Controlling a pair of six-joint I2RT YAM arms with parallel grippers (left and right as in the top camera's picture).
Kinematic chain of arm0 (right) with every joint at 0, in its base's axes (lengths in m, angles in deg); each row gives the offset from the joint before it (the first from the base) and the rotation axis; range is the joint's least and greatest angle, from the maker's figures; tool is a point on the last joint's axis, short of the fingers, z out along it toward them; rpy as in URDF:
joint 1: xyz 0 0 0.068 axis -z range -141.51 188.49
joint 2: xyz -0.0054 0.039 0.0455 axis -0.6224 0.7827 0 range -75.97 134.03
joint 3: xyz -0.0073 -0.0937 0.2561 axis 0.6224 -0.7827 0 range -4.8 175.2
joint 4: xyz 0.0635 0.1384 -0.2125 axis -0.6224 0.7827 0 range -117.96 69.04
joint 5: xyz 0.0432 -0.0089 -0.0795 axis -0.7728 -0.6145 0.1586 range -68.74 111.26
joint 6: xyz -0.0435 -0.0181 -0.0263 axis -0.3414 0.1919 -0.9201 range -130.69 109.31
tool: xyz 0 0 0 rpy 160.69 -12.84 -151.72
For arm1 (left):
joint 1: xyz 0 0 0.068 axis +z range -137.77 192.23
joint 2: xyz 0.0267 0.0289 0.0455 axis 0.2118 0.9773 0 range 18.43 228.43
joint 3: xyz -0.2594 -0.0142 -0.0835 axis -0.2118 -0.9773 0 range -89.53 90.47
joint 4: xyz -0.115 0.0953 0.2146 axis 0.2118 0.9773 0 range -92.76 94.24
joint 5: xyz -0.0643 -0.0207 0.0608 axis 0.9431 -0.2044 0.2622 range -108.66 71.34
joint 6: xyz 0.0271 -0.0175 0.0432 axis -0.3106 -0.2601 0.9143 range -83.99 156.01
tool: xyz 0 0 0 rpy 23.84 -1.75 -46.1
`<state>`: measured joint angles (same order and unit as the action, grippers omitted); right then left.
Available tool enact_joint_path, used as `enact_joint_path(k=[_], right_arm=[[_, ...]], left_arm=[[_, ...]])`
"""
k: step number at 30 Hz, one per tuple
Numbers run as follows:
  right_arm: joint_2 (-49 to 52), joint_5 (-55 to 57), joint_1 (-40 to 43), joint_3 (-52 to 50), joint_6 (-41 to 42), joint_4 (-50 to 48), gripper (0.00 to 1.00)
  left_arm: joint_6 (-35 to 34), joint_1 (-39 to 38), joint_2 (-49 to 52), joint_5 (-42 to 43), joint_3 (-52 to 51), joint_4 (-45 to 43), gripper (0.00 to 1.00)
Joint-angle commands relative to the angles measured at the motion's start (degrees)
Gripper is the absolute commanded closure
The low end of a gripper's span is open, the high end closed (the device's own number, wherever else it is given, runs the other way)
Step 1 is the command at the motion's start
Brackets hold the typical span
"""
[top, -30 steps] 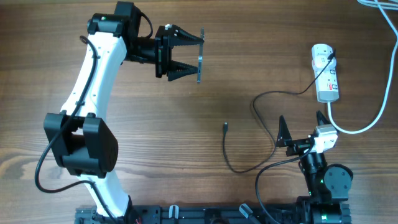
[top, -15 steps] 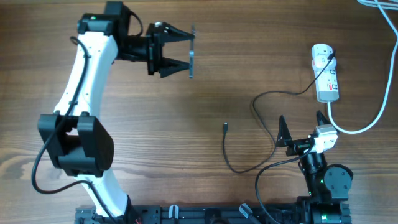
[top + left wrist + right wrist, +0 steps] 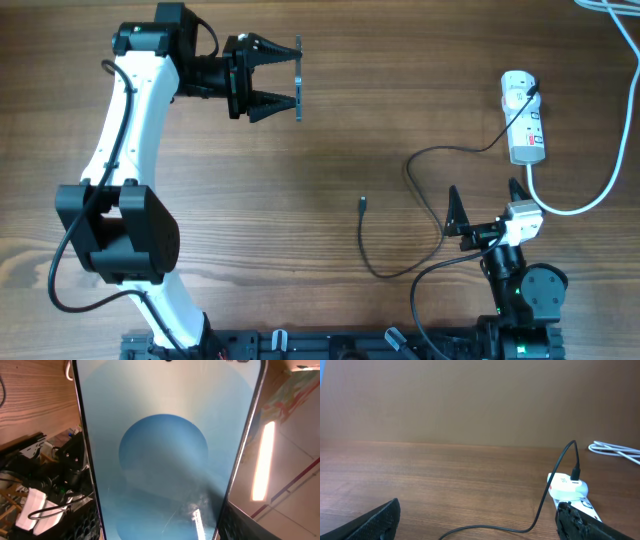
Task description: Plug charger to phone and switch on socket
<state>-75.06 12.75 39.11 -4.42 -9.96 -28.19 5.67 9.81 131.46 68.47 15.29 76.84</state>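
My left gripper (image 3: 285, 80) is shut on the phone (image 3: 298, 79), held on edge above the table at the far left. In the left wrist view the phone's blue screen (image 3: 167, 455) fills the frame between my fingers. The charger cable (image 3: 430, 160) runs from its black plug in the white socket (image 3: 524, 118) at the right, loops across the table, and ends at its connector tip (image 3: 362, 203) mid-table. My right gripper (image 3: 485, 205) is open and empty near the front right. The cable (image 3: 547, 497) and socket (image 3: 568, 488) show in the right wrist view.
A thicker white lead (image 3: 610, 170) runs from the socket toward the far right corner, also seen in the right wrist view (image 3: 615, 451). The right arm's base (image 3: 520, 290) sits at the front edge.
My left arm has moved the phone left and slightly farther back. The right arm, cable and socket have not moved.
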Motion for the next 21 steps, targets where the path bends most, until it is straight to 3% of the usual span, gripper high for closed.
enact_joint_path(k=[1,6,13,18,21], right_arm=[[-0.26,0.59,-0.24,-0.09,-0.61,-0.24,0.00],[-0.26,0.61,-0.24,-0.07,-0.61,-0.24,0.00],[-0.26,0.61,-0.24,-0.09,-0.61,-0.24,0.00],[-0.26,0.59,-0.24,-0.07,-0.59,-0.24,0.00],[-0.26,0.59,-0.24,-0.09,-0.61,-0.24,0.00]], left_arm=[[-0.04,-0.15,-1.60,3.21,1.38,0.17,0.34],[0.13,-0.15,-1.60,-4.11,1.38,0.17,0.34],[0.07,-4.31,-1.60,-33.97,1.36,-0.57,0.34],[0.04,-11.61,-1.49,-63.73,1.27,-4.28,0.34],[0.04,-16.17,-0.70,-77.11,1.27,-5.88,0.34]])
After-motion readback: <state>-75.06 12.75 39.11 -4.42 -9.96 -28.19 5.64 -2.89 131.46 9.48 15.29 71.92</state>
